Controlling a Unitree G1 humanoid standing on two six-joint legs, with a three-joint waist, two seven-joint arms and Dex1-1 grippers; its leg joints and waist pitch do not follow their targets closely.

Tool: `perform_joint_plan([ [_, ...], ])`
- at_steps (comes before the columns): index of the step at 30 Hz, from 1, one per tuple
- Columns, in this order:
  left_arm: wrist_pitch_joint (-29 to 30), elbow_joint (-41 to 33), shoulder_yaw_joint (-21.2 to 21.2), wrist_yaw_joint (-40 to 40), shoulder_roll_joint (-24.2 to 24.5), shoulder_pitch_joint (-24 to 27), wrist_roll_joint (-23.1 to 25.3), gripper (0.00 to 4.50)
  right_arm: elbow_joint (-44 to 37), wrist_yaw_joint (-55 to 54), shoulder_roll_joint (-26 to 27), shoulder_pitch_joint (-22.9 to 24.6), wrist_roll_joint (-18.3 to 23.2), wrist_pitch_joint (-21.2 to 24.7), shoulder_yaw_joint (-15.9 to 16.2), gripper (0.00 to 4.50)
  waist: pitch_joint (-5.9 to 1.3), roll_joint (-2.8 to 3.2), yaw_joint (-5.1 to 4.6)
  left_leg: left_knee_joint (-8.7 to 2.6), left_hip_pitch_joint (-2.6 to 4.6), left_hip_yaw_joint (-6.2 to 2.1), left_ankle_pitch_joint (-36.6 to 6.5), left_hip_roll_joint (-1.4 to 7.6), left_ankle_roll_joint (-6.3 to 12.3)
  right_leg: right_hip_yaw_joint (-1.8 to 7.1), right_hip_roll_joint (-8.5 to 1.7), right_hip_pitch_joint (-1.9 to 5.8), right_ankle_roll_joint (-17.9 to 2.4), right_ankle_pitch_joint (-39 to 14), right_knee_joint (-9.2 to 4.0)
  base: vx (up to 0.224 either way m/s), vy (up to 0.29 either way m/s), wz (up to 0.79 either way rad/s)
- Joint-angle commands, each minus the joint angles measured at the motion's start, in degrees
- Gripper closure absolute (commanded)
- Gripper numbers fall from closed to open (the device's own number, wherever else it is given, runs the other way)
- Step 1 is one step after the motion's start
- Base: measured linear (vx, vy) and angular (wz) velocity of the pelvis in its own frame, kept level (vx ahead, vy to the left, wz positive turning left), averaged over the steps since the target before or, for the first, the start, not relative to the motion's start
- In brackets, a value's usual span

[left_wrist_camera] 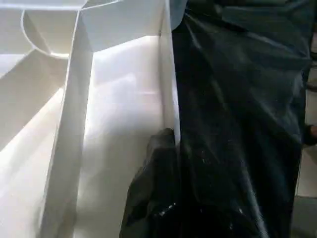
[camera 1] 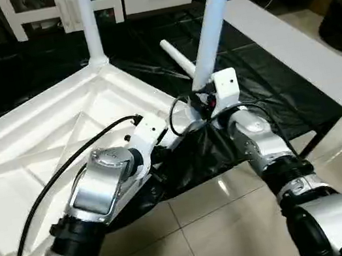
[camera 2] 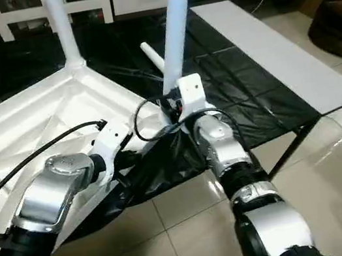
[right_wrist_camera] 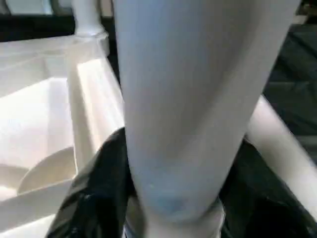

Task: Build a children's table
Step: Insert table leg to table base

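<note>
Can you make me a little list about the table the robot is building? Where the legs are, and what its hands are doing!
table top: white table top, upside down, ribs showing
standing leg: one leg upright in the far corner socket
held leg: second leg, tilted, its lower end at the near corner
loose leg: third leg lying on the black sheet
right gripper: right gripper around the tilted leg's lower end
left gripper: left gripper shut, at the top's near edge
floor: light tiles

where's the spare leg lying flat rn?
The loose leg lies on the black sheet, just behind the tilted leg at the right gripper.
</note>
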Motion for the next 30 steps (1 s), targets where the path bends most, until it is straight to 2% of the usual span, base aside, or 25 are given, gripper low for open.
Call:
perform_joint_plan([
  [1, -4.56, -1.29, -4.61, -7.01, 0.53, 1.28, -1.9, 4.5, 3.84, 4.5, -0.47, 3.05, -0.34, 2.5, 1.34, 1.73, -1.23, 1.53, 0.12, -4.12, 0.09, 0.38, -19.62, 1.42, 1.45, 2.29, -3.05, 1.06, -10.58, -13.72, -4.69, 0.0, 0.0, 0.0],
  [2, -6.88, -0.86, -5.57, -8.88, 2.5, 1.73, -1.47, 4.5, 1.05, 9.56, -1.33, 2.81, 0.71, 1.54, 1.7, 1.73, -1.23, 1.72, 0.29, -4.11, -0.24, 0.51, -17.58, 1.46, 1.99, 2.34, -3.15, 1.6, -11.3, -12.31, -4.34, 0.0, 0.0, 0.0],
  [3, -7.36, -0.5, -5.81, -9.53, 3.3, 1.84, -1.3, 4.5, -0.44, 12.07, -1.99, 2.89, 1.04, 0.86, 2.15, 1.48, -1.44, 1.81, 0.37, -3.99, -0.14, 0.58, -16.48, 1.5, 2.26, 2.36, -3.15, 1.74, -11.65, -11.01, -4.19, 0.0, 0.0, 0.0],
  [5, -8.28, 0.2, -6.01, -9.86, 4.31, 1.86, -0.99, 4.5, -2.47, 15.99, -3.04, 3.11, 1.75, 1.27, 2.61, 1.48, -1.61, 1.99, 0.48, -3.68, -0.11, 0.77, -11.47, 1.61, 3.17, 2.38, -3.13, 2.19, -13.58, -4.7, -3.46, 0.0, 0.0, 0.0],
  [6, -9.92, 1.14, -6.17, -10.2, 5.39, 1.85, -0.59, 4.5, -4.57, 20.09, -4.22, 3.39, 2.96, 2.5, 2.72, 1.48, -1.57, 2.2, 0.62, -3.48, -0.06, 0.9, -8.08, 1.66, 4.07, 2.35, -3.06, 2.5, -15.09, 0.1, -3.01, 0.0, 0.0, 0.0],
  [8, -11.26, 1.85, -6.09, -11.41, 6.31, 1.91, -0.94, 4.5, -6.18, 24.28, -5.53, 3.74, 4.03, 3.47, 2.94, 1.48, -1.97, 2.13, 1.09, -2.65, -0.02, 1.29, -0.49, 1.35, 7.11, 2.63, -3.13, 3.25, -17.76, 9.35, -1.88, 0.0, 0.0, 0.0],
  [9, -12.22, 2.08, -5.83, -13.14, 7.24, 2.03, -1.65, 4.5, -7.63, 27.85, -7.06, 4.14, 4.84, 3.76, 3.16, 1.48, -1.96, 2.15, 1.19, -2.5, -0.09, 1.31, 1.06, 1.32, 8.09, 2.71, -3.15, 3.36, -18.18, 11.46, -1.65, 0.0, 0.0, 0.0],
  [10, -13.15, 2.16, -5.57, -14.66, 8.17, 2.23, -2.25, 4.5, -9.15, 31.14, -8.49, 4.61, 5.6, 4.1, 3.37, 1.48, -1.97, 2.31, 1.45, -2.21, 0.02, 1.45, 3.6, 1.25, 9.98, 2.8, -3.1, 3.35, -18.79, 14.93, -1.31, 0.0, 0.0, 0.0],
  [11, -13.97, 2.29, -5.39, -15.56, 8.86, 2.33, -2.55, 4.5, -10.34, 33.77, -9.65, 4.98, 6.18, 4.47, 3.51, 1.48, -1.91, 2.24, 1.86, -2.02, 0.18, 1.6, 4.41, 1.2, 11.4, 2.77, -3.02, 3.4, -19.14, 16.29, -1.26, 0.0, 0.0, 0.0],
  [13, -15.9, 2.84, -4.71, -17.78, 10.79, 2.59, -2.97, 4.5, -14.15, 41.67, -13.42, 6.12, 8.52, 6.28, 3.53, 1.48, -2.03, 2.18, 2.28, -1.86, 0.35, 1.62, 5.35, 1.34, 12.99, 2.8, -3.15, 3.42, -19.56, 16.89, -0.99, 0.0, 0.0, 0.0],
  [15, -16.07, 2.84, -4.54, -18.2, 11.15, 2.71, -3.07, 4.5, -14.81, 43.08, -14.13, 6.34, 8.95, 6.65, 3.56, 1.48, -1.84, 2.1, 2.6, -1.8, 0.39, 1.62, 5.06, 1.46, 13.87, 2.74, -3.21, 3.34, -19.64, 14.99, -1.0, 0.0, 0.0, 0.0],
  [18, -17.41, 3.36, -4.43, -19.59, 12.37, 3.23, -3.05, 4.5, -15.57, 48.39, -16.74, 6.48, 10.28, 7.52, 3.02, 1.48, -1.76, 2.27, 3.09, -1.65, 0.59, 1.74, 3.87, 1.63, 13.51, 2.8, -3.36, 3.09, -20.06, 9.68, -1.06, 0.0, 0.0, 0.0],
  [25, -18.28, 2.71, -5.05, -21.72, 13.6, 4.04, -3.9, 4.5, -16.23, 53.44, -17.85, 6.7, 11.26, 7.14, 3.15, 1.48, -1.74, 1.9, 3.5, -1.29, 0.31, 1.81, 2.64, 1.48, 12.87, 3.01, -3.42, 3.04, -19.56, 6.75, -0.86, 0.0, 0.0, 0.0],
  [28, -18.23, 2.23, -5.29, -22.84, 14.17, 4.43, -4.06, 4.5, -16.85, 55.64, -18.13, 6.67, 12.35, 7.83, 2.73, 1.48, -1.77, 1.91, 3.52, -1.21, 0.33, 1.78, 2.37, 1.48, 12.7, 2.97, -3.32, 2.98, -19.32, 5.96, -0.8, 0.0, 0.0, 0.0],
  [30, -18.44, 2.07, -5.37, -23.04, 14.53, 4.71, -3.97, 4.5, -15.36, 55.43, -18.46, 6.13, 11.45, 6.96, 2.66, 1.48, -1.75, 2.0, 3.54, -1.16, 0.41, 1.76, 2.8, 1.52, 12.84, 2.92, -3.28, 2.81, -19.34, 5.94, -0.77, 0.0, 0.0, 0.0],
])
